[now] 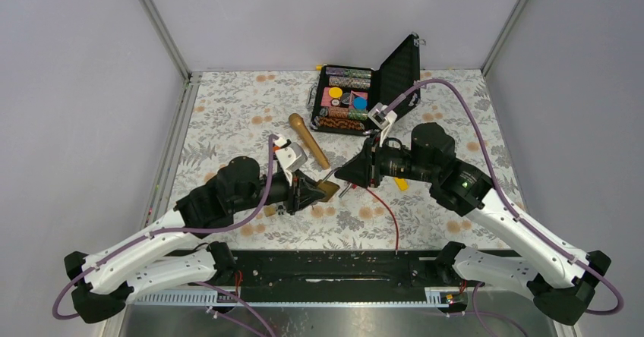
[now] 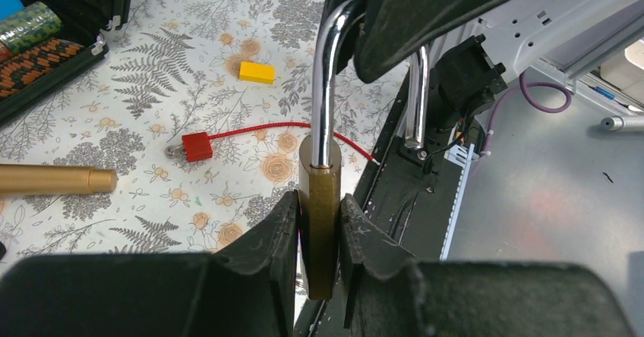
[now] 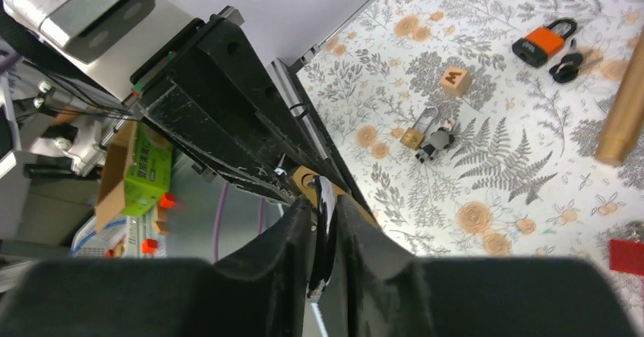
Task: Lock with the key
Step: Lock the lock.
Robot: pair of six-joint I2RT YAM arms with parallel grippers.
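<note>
1. The left pincer was clenched on the brass body of the padlock. Its fingers pressed the flat faces, and the lock was held up off the counter, mid-way between the two arms.
2. The padlock's long axis ran from one pincer to the other, with the body on the left and the chrome shackle reaching away to the right. One shackle leg was plainly seated in the body (the other hung free outside it, so the lock was open).
3. The right pincer was clamped on the bend of the shackle, nose to nose with the left. Both arms were equally near the lock, and neither was free to take a key.
4. No key showed in the held lock. By my judgement the keyway sat at the body's bottom end, facing back into the left pincer, which would make it awkward to reach.
5. On the counter:
   - A gold cylinder lay just beyond the left pincer.
   - An open case stood at the far side.
   - A red cord ran under the right pincer.
   - A yellow block lay near the cord.
   - The right wrist view also showed an orange padlock with black keys just beside it, well apart from the held lock.
</note>
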